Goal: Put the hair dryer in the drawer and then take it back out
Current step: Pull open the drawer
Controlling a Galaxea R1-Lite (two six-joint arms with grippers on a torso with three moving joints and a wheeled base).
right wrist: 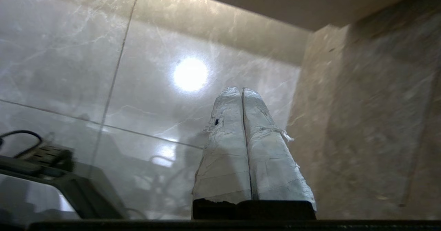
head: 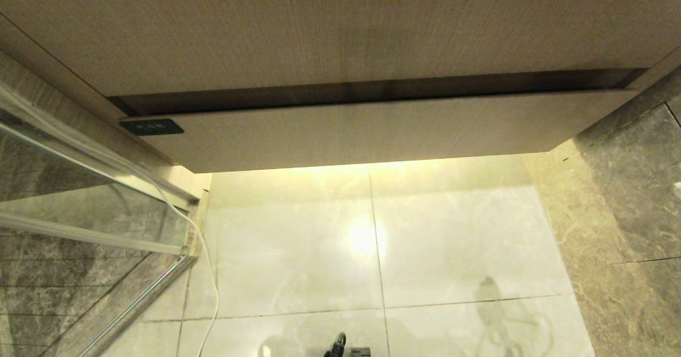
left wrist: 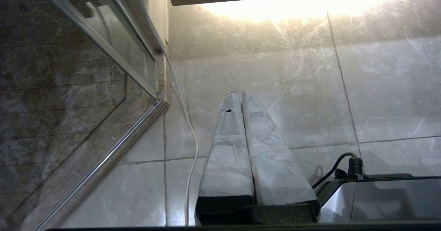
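Far left, a glass shower panel [head: 80, 208] in a metal frame angles across dark marble tiling, and a white cord [head: 205, 272] trails down beside it over the pale glossy floor [head: 298, 250]. Above that, a small dark label [head: 151, 127] sits at the left end of the drawer [head: 372, 128], whose light wood-grain front runs wide across the view. A dark gap shows along the drawer's top edge under the plain wood panel [head: 330, 27] above it, and how far out the drawer stands I can't judge from here. The hair dryer is nowhere to be seen, in any view. Warm light spills from under the cabinet onto the floor tiles, with a bright round glare spot in the middle. Low and near the centre, the left hand [left wrist: 237, 94] hangs over the floor close to the cord, its two wrapped fingers [left wrist: 227, 145] pressed together and holding nothing. Beside it is a bit of the robot's base with a black cable [left wrist: 332, 167]. Moving right, the right hand [right wrist: 241, 89] hangs over the shiny tiles too, fingers [right wrist: 268, 162] tight together, empty, with a brown marble wall [head: 633, 197] just beside it on the right.
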